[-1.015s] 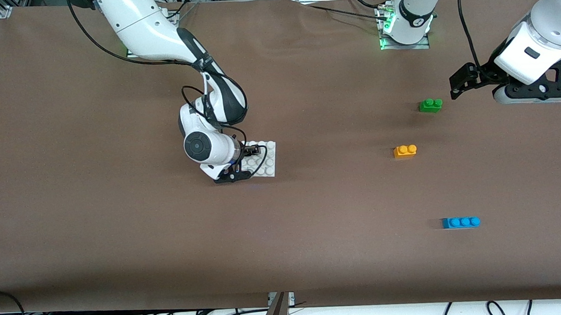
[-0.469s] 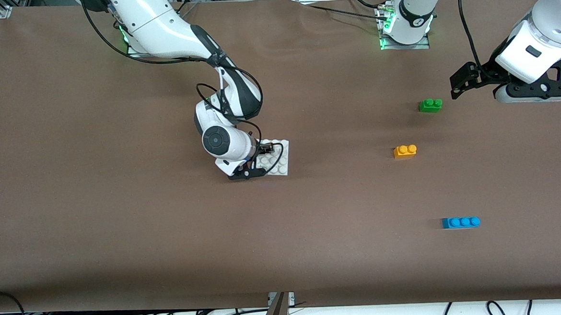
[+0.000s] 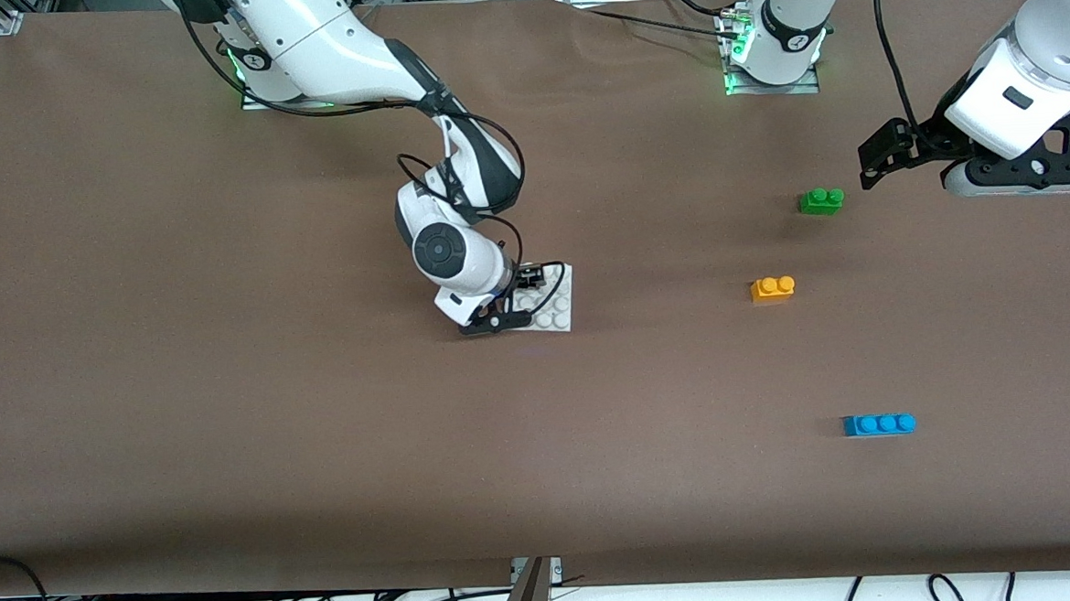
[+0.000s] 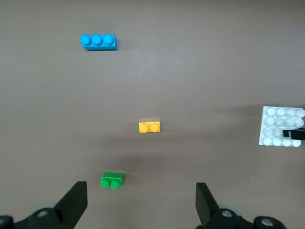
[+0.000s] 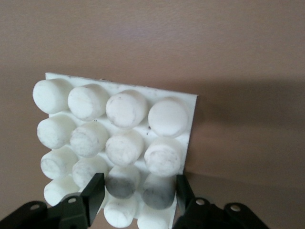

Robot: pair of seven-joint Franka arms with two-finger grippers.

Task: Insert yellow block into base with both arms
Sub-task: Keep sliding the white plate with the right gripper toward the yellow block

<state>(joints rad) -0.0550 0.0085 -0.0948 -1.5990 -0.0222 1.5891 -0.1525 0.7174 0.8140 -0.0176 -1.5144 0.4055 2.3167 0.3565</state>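
Note:
The white studded base (image 3: 555,305) lies flat near the table's middle, and my right gripper (image 3: 518,292) is shut on it. In the right wrist view the fingers (image 5: 95,191) clamp two studs at the edge of the base (image 5: 119,124). The yellow block (image 3: 772,288) stands alone on the cloth, toward the left arm's end from the base, and also shows in the left wrist view (image 4: 149,127). My left gripper (image 3: 1023,174) hangs open and empty above the table by the left arm's end; its fingers (image 4: 74,202) spread wide.
A green two-stud brick (image 3: 821,200) sits farther from the front camera than the yellow block. A blue three-stud brick (image 3: 878,423) lies nearer to it. Both appear in the left wrist view, the green brick (image 4: 112,180) and the blue brick (image 4: 98,42). Brown cloth covers the table.
My right gripper has carried the base along the table toward the yellow block and the left arm's end. The left arm has stayed almost still, and the bricks have not moved.

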